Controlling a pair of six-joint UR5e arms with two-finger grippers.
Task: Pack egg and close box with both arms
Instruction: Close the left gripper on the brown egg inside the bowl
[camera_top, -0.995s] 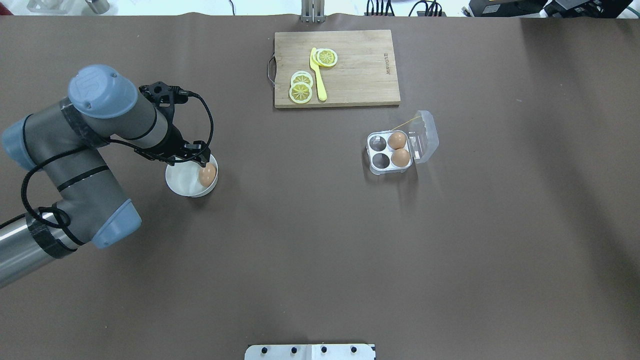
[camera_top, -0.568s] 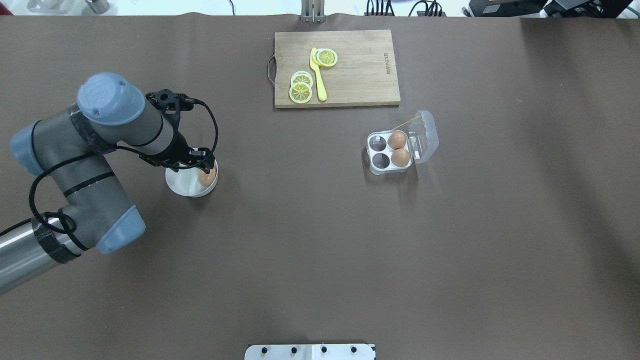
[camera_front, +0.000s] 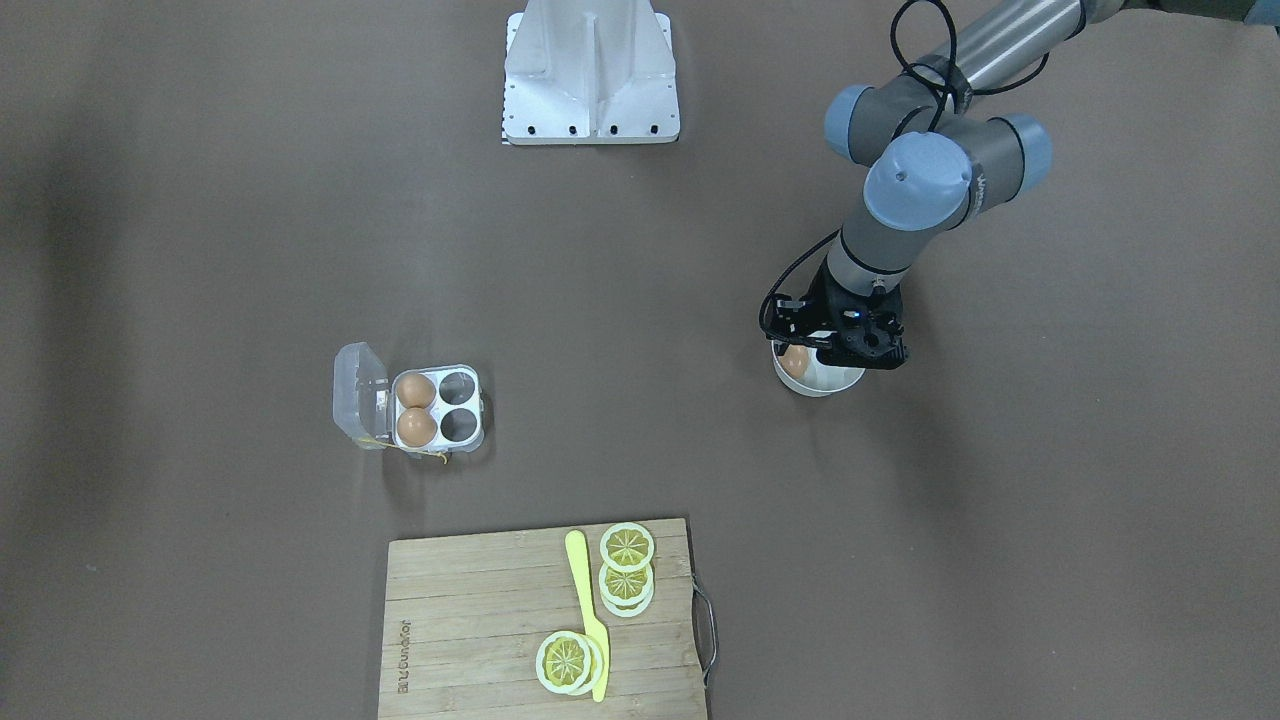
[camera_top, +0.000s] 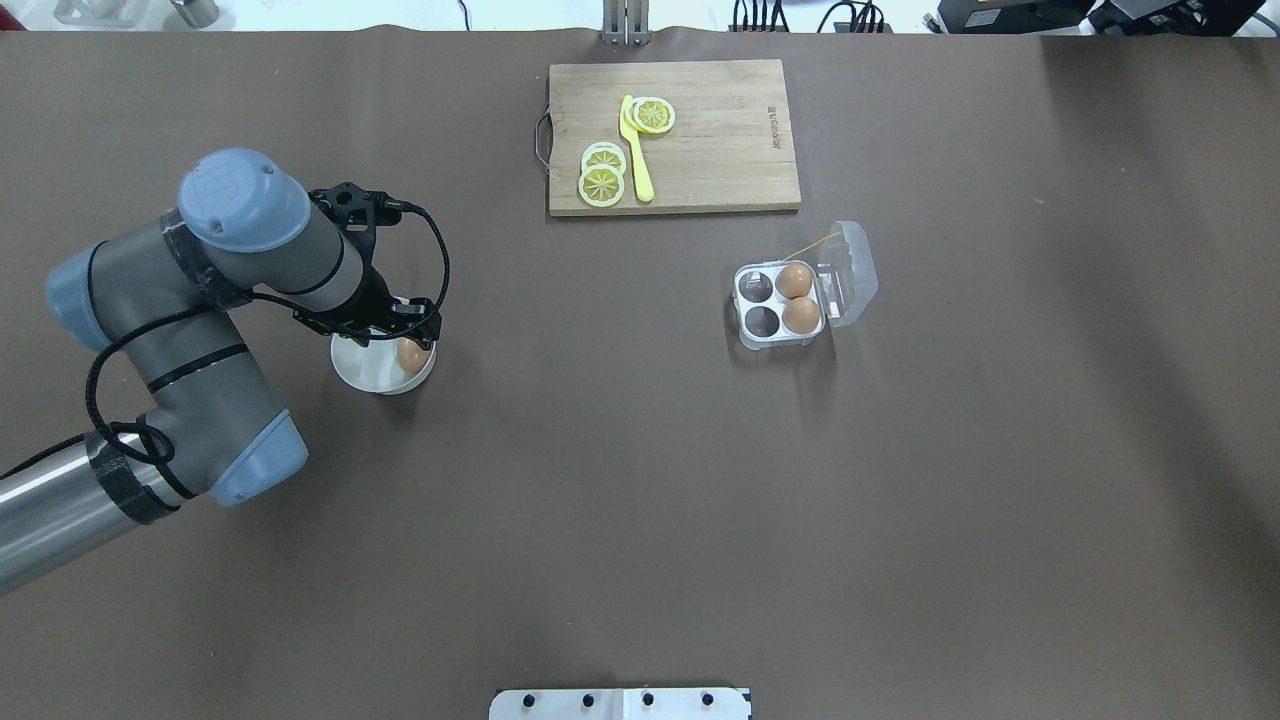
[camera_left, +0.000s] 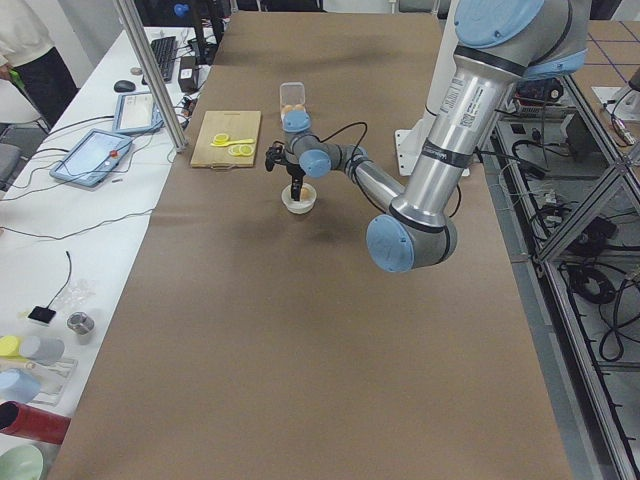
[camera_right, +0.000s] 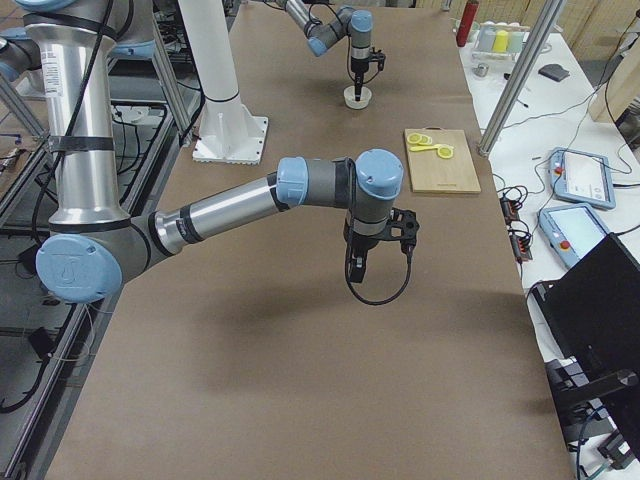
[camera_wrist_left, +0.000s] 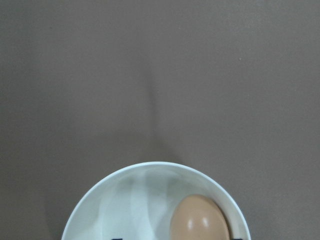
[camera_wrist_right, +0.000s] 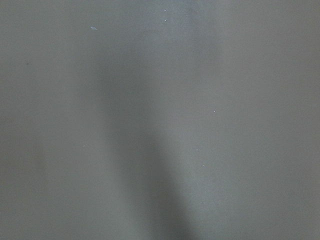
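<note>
Left hand (camera_top: 408, 334) is over the bowl (camera_top: 360, 368), right over the egg (camera_top: 411, 356) lying at its rim nearest the box (camera_top: 764, 320); can't tell how open.

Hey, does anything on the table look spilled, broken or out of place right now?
Nothing stands out. The egg lies whole in the white bowl, the box sits open with two other eggs seated in its cells, and nothing is spilled.
</note>
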